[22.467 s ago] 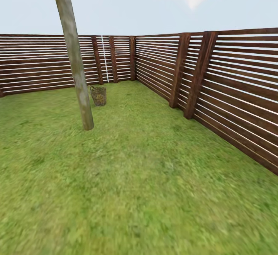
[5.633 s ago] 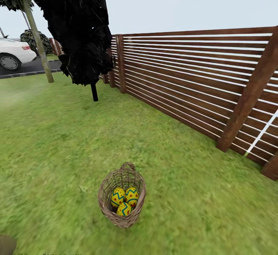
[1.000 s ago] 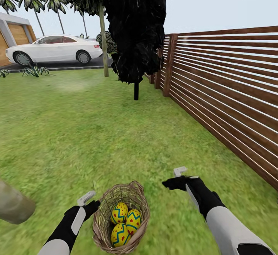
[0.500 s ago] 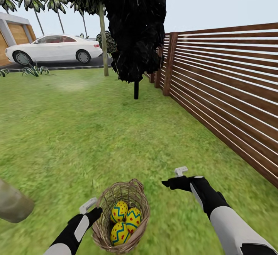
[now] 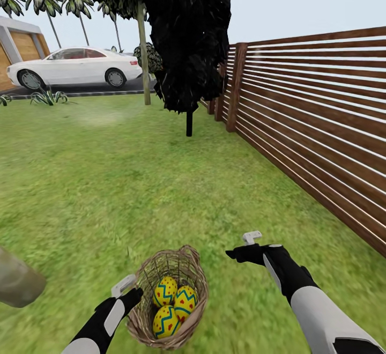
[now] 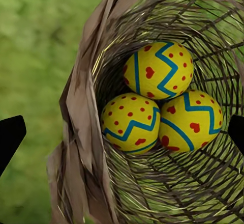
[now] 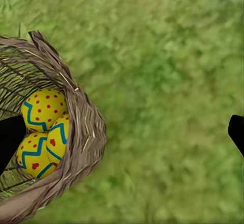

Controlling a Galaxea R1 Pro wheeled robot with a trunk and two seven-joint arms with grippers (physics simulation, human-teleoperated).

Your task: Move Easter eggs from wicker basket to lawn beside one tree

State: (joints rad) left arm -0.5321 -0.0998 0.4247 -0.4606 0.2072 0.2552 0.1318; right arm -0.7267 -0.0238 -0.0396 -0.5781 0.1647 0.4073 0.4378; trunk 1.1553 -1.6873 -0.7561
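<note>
The wicker basket (image 5: 140, 284) stands on the lawn (image 5: 107, 182) just in front of me, with the three Easter eggs (image 5: 166, 291) lying together inside it. My left gripper (image 5: 127, 290) hangs open at the basket's left rim; its wrist view looks down on the eggs (image 6: 158, 70) and the woven rim (image 6: 81, 112), with the black fingertips (image 6: 10, 137) wide apart. My right gripper (image 5: 242, 249) is open over bare grass to the right of the basket (image 7: 84, 132), apart from it. The pale tree trunk (image 5: 19, 284) shows at the lower left.
A brown slat fence (image 5: 321, 128) runs along the right side. A dark black-leaved tree (image 5: 187, 37) and a thin-trunked tree (image 5: 143, 48) stand ahead. A white car (image 5: 75, 67) is parked beyond the grass. Open lawn lies between me and those trees.
The view has shifted slightly. My left gripper has sunk a little closer to the basket's left rim. The right arm has barely moved, and the eggs still lie in the basket.
</note>
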